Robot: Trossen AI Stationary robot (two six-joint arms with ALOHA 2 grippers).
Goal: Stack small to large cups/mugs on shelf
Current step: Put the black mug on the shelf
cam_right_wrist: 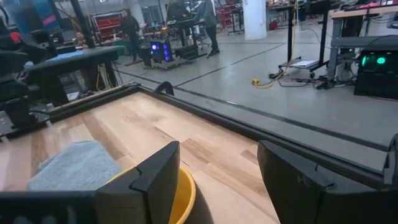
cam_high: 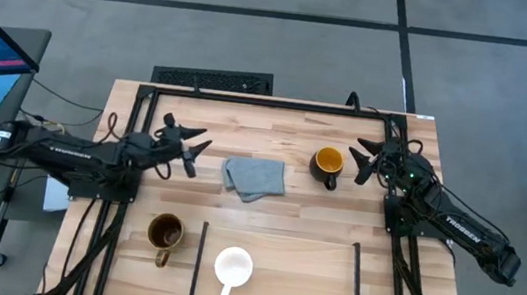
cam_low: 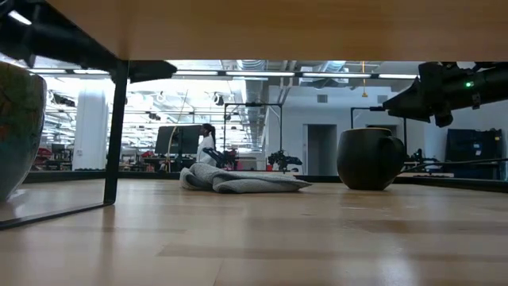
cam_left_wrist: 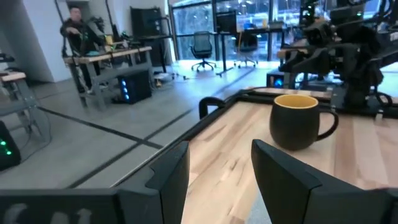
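While the right gripper point(cam_high: 364, 162) hovers with its fingers spread and empty, the dark mug point(cam_high: 327, 165) stands upright on the table point(cam_high: 276, 129) just beside its fingertips, on the side toward the table's middle, its handle turned toward the shelf point(cam_high: 280, 260). Right wrist view: the mug's yellow rim point(cam_right_wrist: 177, 190) shows just below and in front of one finger point(cam_right_wrist: 149, 174), not between the two; the low view shows the gripper point(cam_low: 397, 103) held above the mug point(cam_low: 369, 159) and to one side, apart from it.

Left gripper point(cam_high: 193, 149): open, holding nothing, raised over the table's left half beside the grey cloth point(cam_high: 255, 179), which lies folded between the two grippers. Left wrist view: the dark mug point(cam_left_wrist: 301, 121) is well apart across the table, seen beyond the spread fingers point(cam_left_wrist: 168, 174), with the right arm behind it.

White mug point(cam_high: 233, 267): upright on the shelf, in the left part of the area between the two thin black bars point(cam_high: 199, 261), handle pointing to the table's near edge.

Brown mug point(cam_high: 165, 233): upright on the table just outside the left bar, off the shelf, handle also toward the near edge. Both of these mugs are well apart from either gripper.

Background: a person point(cam_low: 208, 147) stands in the room beyond the table.
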